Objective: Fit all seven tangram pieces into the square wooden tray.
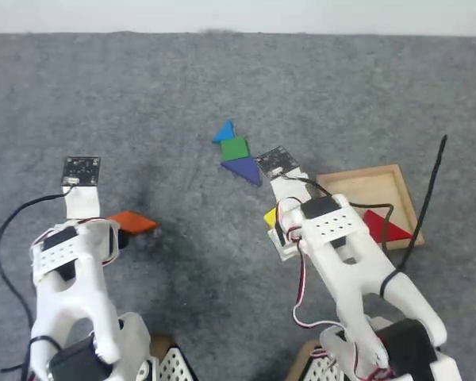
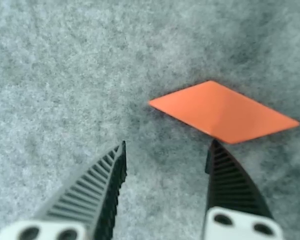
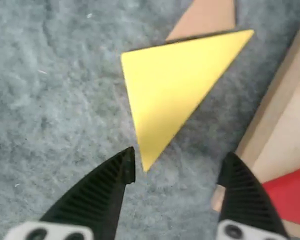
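Left claw (image 2: pixel 168 144) gapes beside orange rhomboid (image 2: pixel 222 111) — right claw (image 3: pixel 179 153), beside yellow, seemingly wooden triangle (image 3: pixel 175 85).

The high view looks steeply down from well above the grey carpeted table (image 1: pixel 222 79). Each wrist view faces down, close to it: the left shares the flat orange parallelogram (image 2: pixel 222 112) (image 1: pixel 132 222) with the high view, the right the flat yellow triangle (image 3: pixel 175 85) (image 1: pixel 270 216).

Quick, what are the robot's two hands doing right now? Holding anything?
Left hand: open, empty, by the flat orange parallelogram piece.
Right hand: open, empty, by the flat yellow triangle piece.
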Tool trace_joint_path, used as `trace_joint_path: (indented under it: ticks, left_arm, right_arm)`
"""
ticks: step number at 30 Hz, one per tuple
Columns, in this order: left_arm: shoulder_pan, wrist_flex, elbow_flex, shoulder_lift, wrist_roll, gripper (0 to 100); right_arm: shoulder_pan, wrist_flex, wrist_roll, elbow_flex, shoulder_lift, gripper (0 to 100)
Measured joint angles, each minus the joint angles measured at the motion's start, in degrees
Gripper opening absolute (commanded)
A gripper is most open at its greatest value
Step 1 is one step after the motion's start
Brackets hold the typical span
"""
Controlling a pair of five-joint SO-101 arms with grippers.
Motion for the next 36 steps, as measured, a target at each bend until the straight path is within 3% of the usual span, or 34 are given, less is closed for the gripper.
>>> trace_joint_path:
  ticks: [3,6,12,23,36]
  left_arm:
    - [-0.2,0.0,0.0,0.0,0.0,25]
    - [-0.1,0.0,0.0,0.0,0.0,25]
    - [-0.1,0.0,0.0,0.0,0.0,25]
    - [-0.1,-1.1,0.0,0.0,0.0,25]
    - [-0.2,-1.1,0.0,0.0,0.0,25]
  right_arm:
    - [2.7,0.0,-0.4,-2.2,0.0,17.8]
    - [0.9,-0.9,-3.0,-5.5,0.4,25.1]
    - [-8.1,-5.5,-18.2,-9.0,3.7,39.6]
    - [-8.3,-5.6,-21.5,-17.2,20.2,28.4]
    - [-6.8,-8.2,-25.7,-17.2,22.1,22.9]
